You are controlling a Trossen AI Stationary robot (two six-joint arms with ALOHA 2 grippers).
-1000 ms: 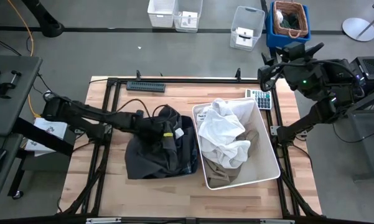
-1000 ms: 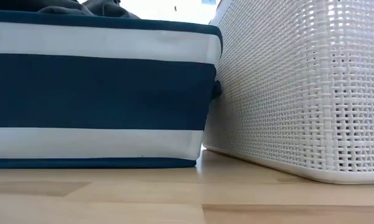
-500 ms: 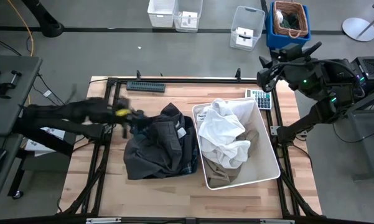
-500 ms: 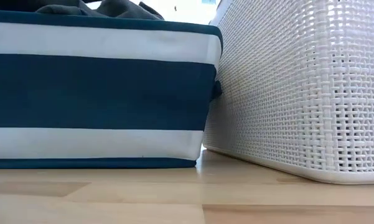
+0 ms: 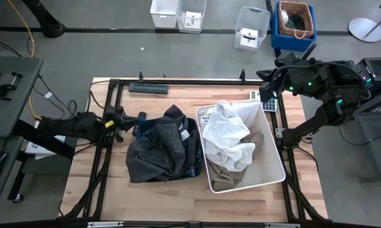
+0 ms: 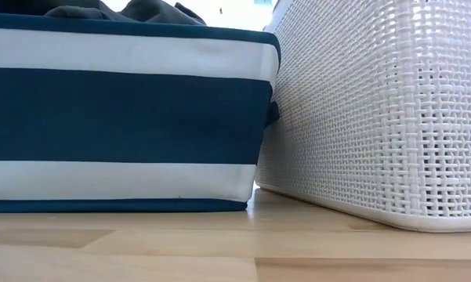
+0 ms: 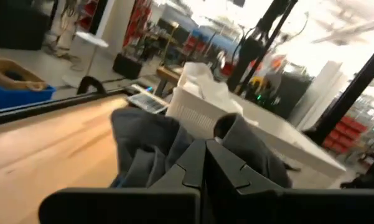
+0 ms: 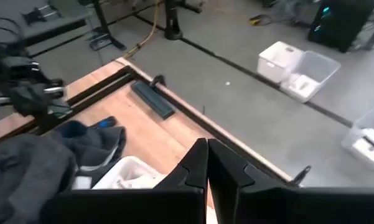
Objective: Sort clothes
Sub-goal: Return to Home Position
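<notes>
A dark grey-black garment (image 5: 165,149) lies heaped over the navy-and-white striped bin (image 6: 117,117), its top showing above the bin's rim (image 6: 133,9). A white garment (image 5: 228,136) lies on a beige piece (image 5: 231,177) inside the white plastic bin (image 5: 276,158). The plaid shirt is not plainly in view. My left gripper (image 5: 123,120) is shut and empty, just left of the dark garment, pointing at it (image 7: 149,149). My right gripper (image 5: 267,83) is shut and empty, held high over the table's far right corner.
A black bar (image 5: 148,88) lies at the table's far edge and a calculator (image 5: 264,100) sits behind the white bin. Small white containers (image 5: 177,12) and a blue crate (image 5: 293,22) stand on the floor beyond. Bare wood shows along the near edge (image 5: 152,199).
My left gripper has drawn back from over the dark garment toward the table's left edge, and now stands clear of it. The garment stays heaped on the navy bin. My right gripper has shifted slightly toward the table.
</notes>
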